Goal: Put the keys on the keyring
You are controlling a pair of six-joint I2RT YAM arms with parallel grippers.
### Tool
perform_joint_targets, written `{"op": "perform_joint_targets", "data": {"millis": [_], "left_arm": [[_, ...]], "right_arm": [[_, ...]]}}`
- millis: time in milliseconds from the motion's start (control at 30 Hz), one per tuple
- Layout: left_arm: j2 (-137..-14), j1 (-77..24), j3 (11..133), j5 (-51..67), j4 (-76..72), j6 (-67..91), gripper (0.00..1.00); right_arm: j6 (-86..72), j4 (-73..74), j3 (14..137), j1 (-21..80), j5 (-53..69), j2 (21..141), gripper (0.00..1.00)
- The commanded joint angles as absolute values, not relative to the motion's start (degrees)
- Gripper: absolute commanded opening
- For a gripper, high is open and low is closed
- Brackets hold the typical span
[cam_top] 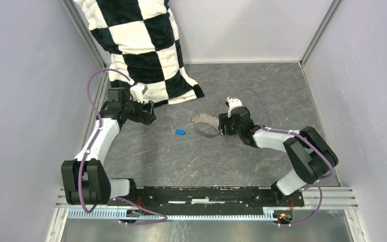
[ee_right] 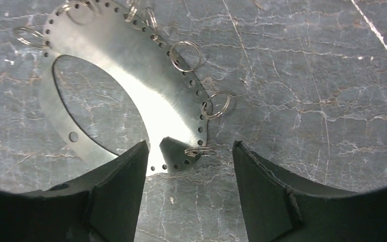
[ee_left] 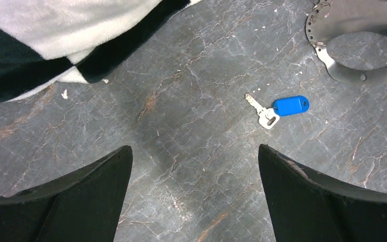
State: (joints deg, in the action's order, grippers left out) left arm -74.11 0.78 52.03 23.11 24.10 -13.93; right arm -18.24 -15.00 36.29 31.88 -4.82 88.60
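- The right tool is hovering low with its jaws spread wide and gripping nothing. The near end of the keyring is lying between its fingers and just ahead of them on the desk.
- The left tool is also gaping wide and empty above bare desk. The blue key is lying ahead and to its right, near the keyring but apart from it.
- The keyring is showing as a thin, flat crescent of grey metal, with holes along its outer rim carrying small split rings. I am judging it stiff, light and slick. Since it is lying flush, a pinch across the rim edge is looking like the only real hold.
- The blue key is looking tiny and light, and likely to skate away when nudged. Its plastic tag is offering the thickest grip.
- The red key is not appearing in any view. A dark patch beside the right tool's left finger could be a notch or a shadow, and I cannot tell whether that finger is touching the metal. A checkered blanket is hiding the desk's far left corner.
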Motion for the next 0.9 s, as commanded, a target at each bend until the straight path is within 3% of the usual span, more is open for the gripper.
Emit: {"op": "perform_joint_targets", "data": {"millis": [0,267,400,533,700,767,867], "left_arm": [[-70.84,0.70,53.00,24.36,24.37,-16.54,1.00],[-70.47,0.66,53.69,25.60,25.14,-16.26,1.00],[-70.49,0.69,54.08,25.78,25.82,-16.33,1.00],[-70.27,0.70,54.34,26.29,26.15,-16.43,1.00],[-70.01,0.69,54.13,27.51,26.11,-15.84,1.00],[-69.81,0.69,53.83,28.46,26.13,-16.02,1.00],[-69.70,-1.19,53.77,29.00,26.12,-17.03,1.00]], "right_arm": [[-19.36,-12.04,40.05,32.41,-8.49,90.70,0.68],[-16.65,-12.70,41.39,32.78,-9.97,93.21,0.62],[-15.69,-13.10,42.10,32.78,-8.89,94.54,0.55],[-14.60,-13.84,41.92,32.78,-8.21,94.92,0.37],[-13.23,-15.21,41.62,32.76,-6.17,94.01,0.06],[-12.79,-16.47,41.17,32.77,-4.35,92.83,0.00],[-11.72,-17.29,41.32,32.78,-0.60,90.75,0.00]]}}
